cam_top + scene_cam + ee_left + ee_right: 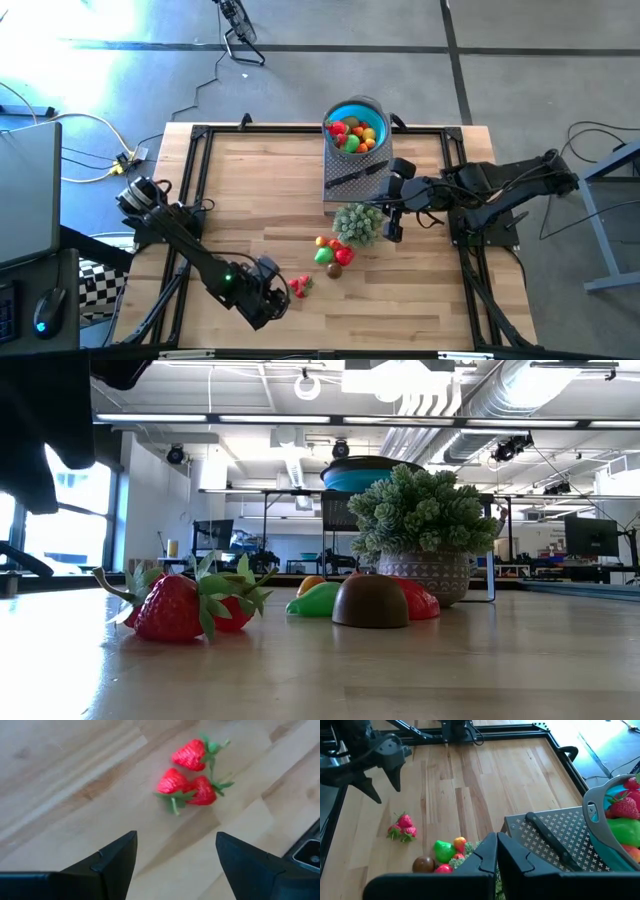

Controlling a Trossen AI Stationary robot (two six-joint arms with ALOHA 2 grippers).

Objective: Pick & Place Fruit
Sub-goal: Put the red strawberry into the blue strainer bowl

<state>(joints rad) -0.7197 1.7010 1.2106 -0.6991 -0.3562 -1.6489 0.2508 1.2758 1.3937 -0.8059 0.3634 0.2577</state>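
Observation:
Three red strawberries [191,776] lie in a cluster on the wooden table [250,190], near its front edge. My left gripper [175,857] hovers open just short of them, slanting down, with nothing between its fingers; it also shows in the high view [281,296]. A second small group of fruit [332,253], green, red, orange and brown, lies near the table's middle. More fruit fills the blue bowl [352,112] at the far edge. My right gripper [496,854] hangs shut above the table at the right [393,232], holding nothing.
A perforated grey tray [345,190] with a black-handled knife [551,840] on it lies in front of the bowl. A pale green bushy cluster [357,222] stands between the tray and the loose fruit. Bare wood stretches over the table's left half.

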